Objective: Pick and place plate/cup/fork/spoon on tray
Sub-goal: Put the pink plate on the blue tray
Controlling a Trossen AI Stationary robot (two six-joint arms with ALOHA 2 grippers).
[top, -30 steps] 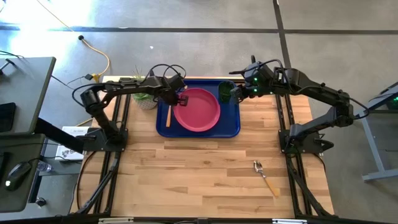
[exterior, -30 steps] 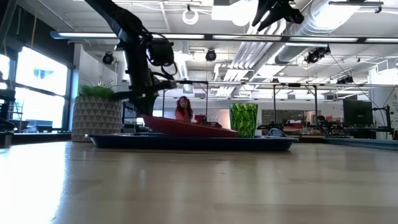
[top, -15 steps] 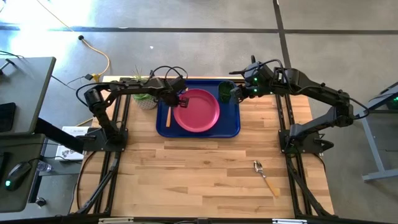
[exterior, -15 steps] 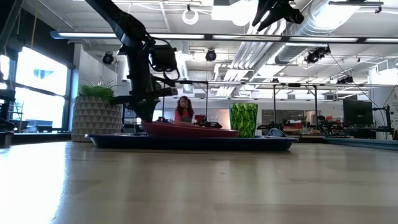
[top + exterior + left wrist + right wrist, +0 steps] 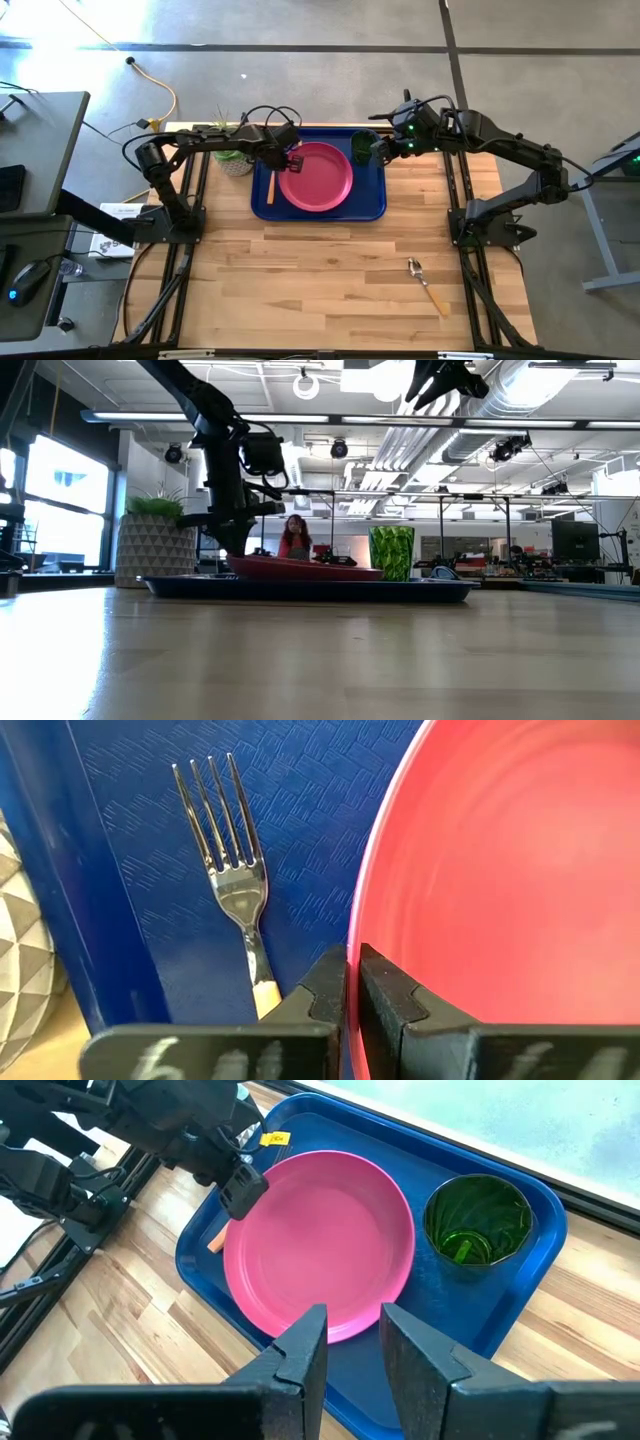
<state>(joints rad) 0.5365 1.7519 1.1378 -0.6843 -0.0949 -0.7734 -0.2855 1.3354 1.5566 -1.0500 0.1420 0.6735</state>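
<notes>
Pinching the pink plate by its rim, the left gripper held something stiff, light, probably slippery; the right gripper hovered parted, empty.

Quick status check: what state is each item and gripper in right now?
Round pink plate: on blue tray, rim pinched.
Green cup: upright on tray.
Orange-handled fork: flat on tray.
Spoon: on table, off tray.
Left gripper: shut on plate.
Right gripper: open, empty.

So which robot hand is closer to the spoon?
The right one, though neither is close. The spoon lies alone on the wood at the table's near right. The right gripper hovers by the cup; the left gripper pinches the plate rim.
</notes>
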